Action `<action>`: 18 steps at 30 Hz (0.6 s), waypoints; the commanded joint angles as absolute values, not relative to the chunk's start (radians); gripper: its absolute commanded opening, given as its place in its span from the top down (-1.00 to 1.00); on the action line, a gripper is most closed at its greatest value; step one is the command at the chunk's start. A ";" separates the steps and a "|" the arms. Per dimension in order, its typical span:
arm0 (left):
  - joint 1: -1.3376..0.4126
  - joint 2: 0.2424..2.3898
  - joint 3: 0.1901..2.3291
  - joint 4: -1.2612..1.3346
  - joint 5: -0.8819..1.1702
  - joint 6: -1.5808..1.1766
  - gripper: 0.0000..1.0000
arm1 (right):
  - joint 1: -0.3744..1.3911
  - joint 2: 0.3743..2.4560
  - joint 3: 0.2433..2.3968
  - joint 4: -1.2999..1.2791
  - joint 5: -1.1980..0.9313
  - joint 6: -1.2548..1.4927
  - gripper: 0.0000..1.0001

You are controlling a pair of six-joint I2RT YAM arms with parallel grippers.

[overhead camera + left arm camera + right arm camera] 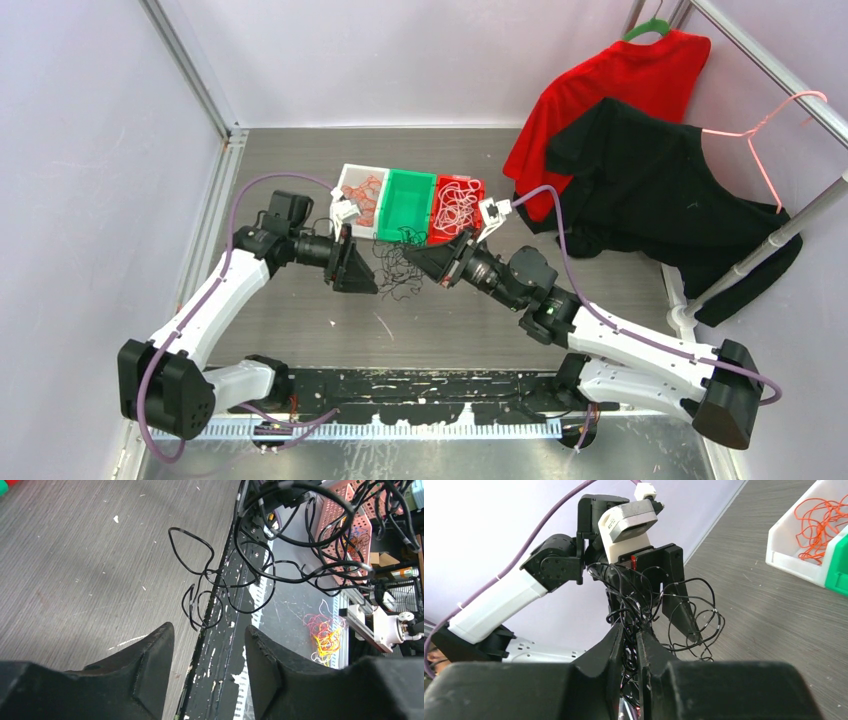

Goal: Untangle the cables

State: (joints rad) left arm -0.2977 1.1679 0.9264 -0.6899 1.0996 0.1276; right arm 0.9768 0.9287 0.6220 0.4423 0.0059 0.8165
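A clump of thin black cables (393, 275) hangs over the table between my two grippers. My right gripper (630, 632) is shut on this clump (649, 605), with strands pinched between its fingers and looping out above them. My left gripper (209, 630) faces it from the left and is open, with nothing between its fingers. Loose black loops (210, 580) dangle just beyond its tips. In the top view the left gripper (362, 272) and right gripper (415, 255) stand close together in front of the bins. Orange cables (365, 190) lie in the white bin and white cables (458, 208) in the red bin.
A white bin (347, 178), a green bin (405, 205) and a red bin (478, 185) stand in a row behind the grippers. A red shirt (620, 90) and a black shirt (650, 190) hang on a rack at the right. The table's front edge (200, 655) runs below the left gripper.
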 commanded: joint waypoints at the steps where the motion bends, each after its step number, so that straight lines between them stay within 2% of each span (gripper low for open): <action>1: -0.292 1.144 0.957 -0.655 1.097 0.117 0.09 | 0.971 0.936 0.618 0.547 0.011 0.892 0.60; 4: -0.292 1.143 0.954 -0.656 1.065 0.135 0.44 | 0.968 0.929 0.604 0.556 0.026 0.910 0.60; 9: -0.293 1.143 0.944 -0.639 1.030 0.146 0.57 | 0.960 0.933 0.598 0.566 0.023 0.938 0.60; 12: -0.293 1.142 0.953 -0.641 0.998 0.148 0.82 | 0.956 0.935 0.591 0.562 0.026 0.955 0.60; 14: -0.292 1.139 0.972 -0.655 0.930 0.160 0.93 | 0.951 0.923 0.580 0.537 0.039 0.957 0.58; 18: -0.292 1.131 1.023 -0.703 0.820 0.209 1.00 | 0.941 0.888 0.548 0.497 0.072 0.966 0.56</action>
